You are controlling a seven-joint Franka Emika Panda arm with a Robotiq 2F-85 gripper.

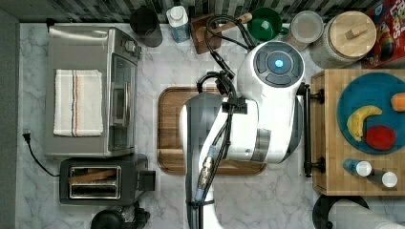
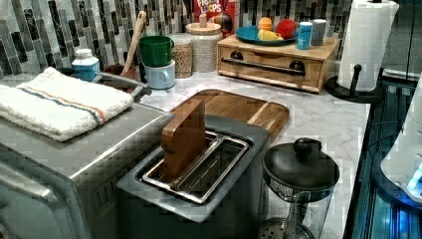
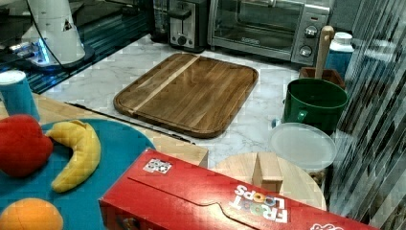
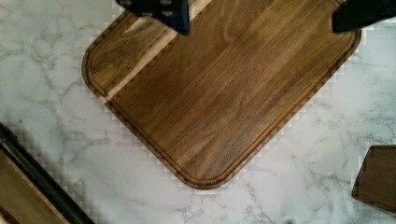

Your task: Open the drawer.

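The drawer [image 2: 268, 69] is a light-wood front in a low box at the top view's right, flush with the box and closed. A long black bar handle [image 1: 308, 129] runs across it, also seen as the handle [image 2: 263, 65]. My gripper [image 4: 261, 14] hangs open over the dark walnut tray [image 4: 219, 93], with its dark fingers [image 4: 161, 9] far apart and nothing between them. The handle [image 4: 42, 184] and a strip of the drawer's wood [image 4: 16, 198] cross one corner of the wrist view, apart from the fingers. In the top view the white arm [image 1: 239, 124] covers the tray's middle.
A blue plate [image 1: 356, 95] with fruit and two shakers sit on the box top. A toaster oven [image 1: 90, 90] and a toaster [image 1: 102, 181] stand at the top view's left. Cups, jars and a cereal box [image 3: 230, 196] line the back wall; a paper towel roll [image 2: 366, 42] stands beside the box.
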